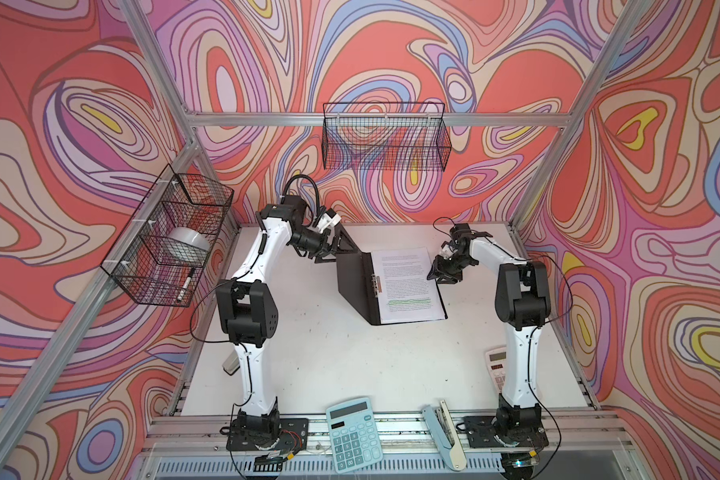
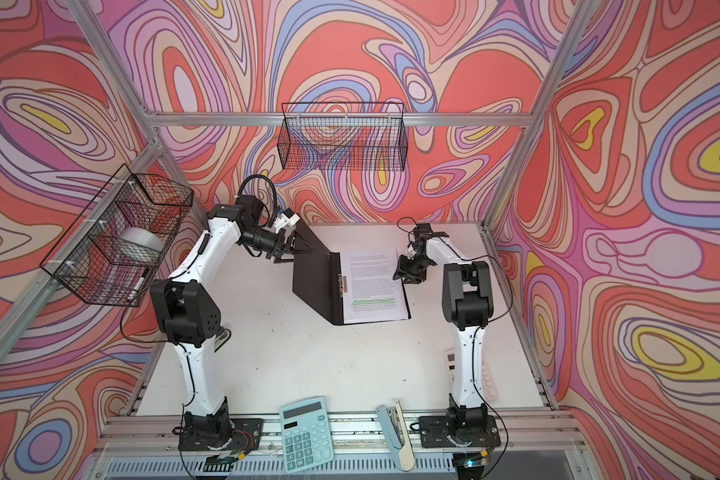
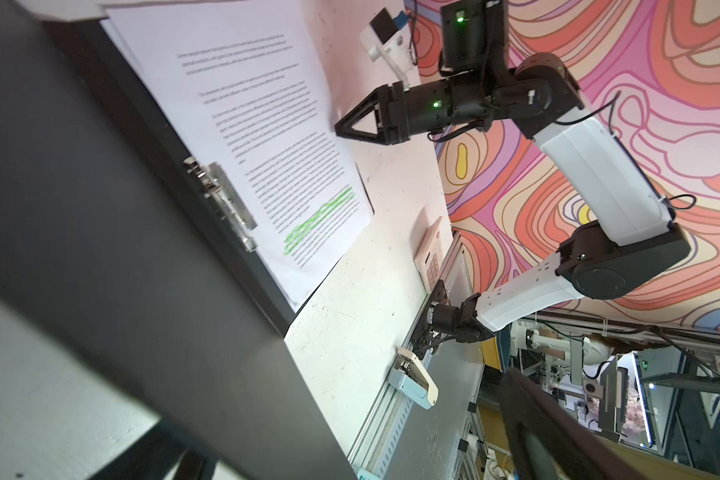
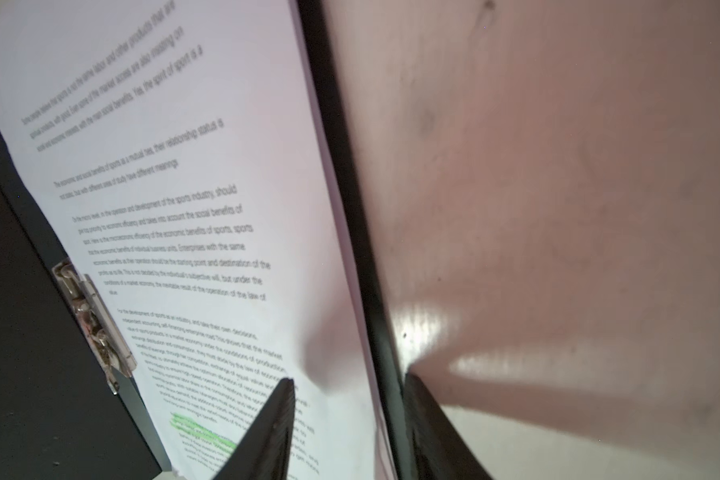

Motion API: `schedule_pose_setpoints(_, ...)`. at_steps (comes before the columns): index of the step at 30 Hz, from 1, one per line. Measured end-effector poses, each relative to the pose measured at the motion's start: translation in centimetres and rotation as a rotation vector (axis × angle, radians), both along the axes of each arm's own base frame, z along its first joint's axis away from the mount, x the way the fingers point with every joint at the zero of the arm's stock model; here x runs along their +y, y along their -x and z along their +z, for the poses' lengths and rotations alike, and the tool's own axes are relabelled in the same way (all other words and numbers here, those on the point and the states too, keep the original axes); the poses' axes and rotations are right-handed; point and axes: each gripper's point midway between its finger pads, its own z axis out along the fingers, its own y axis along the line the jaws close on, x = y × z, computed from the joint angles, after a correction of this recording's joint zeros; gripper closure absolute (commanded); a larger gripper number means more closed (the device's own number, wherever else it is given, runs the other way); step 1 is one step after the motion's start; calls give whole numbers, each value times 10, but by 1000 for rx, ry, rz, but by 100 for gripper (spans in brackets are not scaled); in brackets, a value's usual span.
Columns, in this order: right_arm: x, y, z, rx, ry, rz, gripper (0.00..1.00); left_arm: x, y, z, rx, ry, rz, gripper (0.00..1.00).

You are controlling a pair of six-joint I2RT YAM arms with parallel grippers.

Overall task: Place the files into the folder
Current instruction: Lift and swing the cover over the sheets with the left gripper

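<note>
The folder (image 1: 354, 282) lies open in mid-table, black inside, with a metal clip (image 1: 376, 284) at its spine. Its left cover (image 2: 312, 282) stands raised and tilted. The files (image 1: 408, 286), white printed sheets with green highlighted lines, rest on the flat right half. My left gripper (image 1: 341, 251) is wide open at the raised cover's far top corner; one dark finger (image 3: 558, 436) shows blurred. My right gripper (image 4: 350, 380) is part open astride the folder's right edge. One fingertip (image 4: 287, 384) touches the paper and the other stands outside the black edge.
A teal calculator (image 1: 352, 432) and a pale blue stapler (image 1: 445, 432) lie on the front rail. A white calculator (image 1: 495, 365) sits behind the right arm. One wire basket (image 1: 171, 237) hangs on the left frame with a tape roll and a marker in it. Another wire basket (image 1: 385, 137) hangs on the back wall.
</note>
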Motion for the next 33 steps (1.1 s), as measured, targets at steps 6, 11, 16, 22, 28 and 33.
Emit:
schedule_pose_setpoints(6,26,13,0,15,-5,51,54,-16,3,6,-10,3,-32,0)
schedule_pose_setpoints(11,61,25,1,23,-34,101,54,-28,9,0,13,2,-61,0)
schedule_pose_setpoints(16,66,34,3,19,12,92,53,-47,20,0,16,1,-106,0)
schedule_pose_setpoints(22,43,26,45,-72,49,20,53,-62,30,0,24,1,-139,0)
schedule_pose_setpoints(28,49,22,101,-185,-70,0,53,-74,30,-7,29,2,-155,0)
schedule_pose_setpoints(33,73,38,101,-157,-263,-5,53,-86,28,-17,39,-1,-165,0)
